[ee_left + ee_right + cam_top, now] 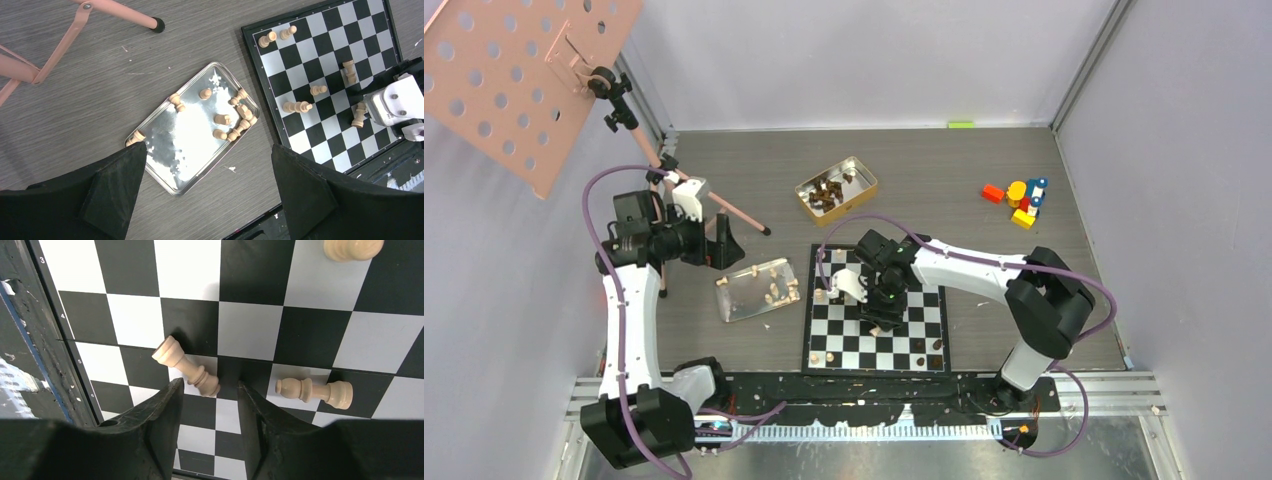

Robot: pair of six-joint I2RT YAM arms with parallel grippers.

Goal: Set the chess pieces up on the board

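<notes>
R gripper (206, 399) fingers apart, tips flanking one end of toppled pale beige wooden chess piece (186, 366) on black-and-silver checked chessboard (250, 330), L gripper (209, 167) wide open above shiny rectangular tray (190, 145) left of board

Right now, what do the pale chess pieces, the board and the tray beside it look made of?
Pale chess pieces: likely wood, matte, lathe-turned shapes. Board: smooth printed sheet, slight sheen, fold seam; material unclear. Tray: mirror-like, rolled rim, probably polished metal, possibly clear plastic.
</notes>
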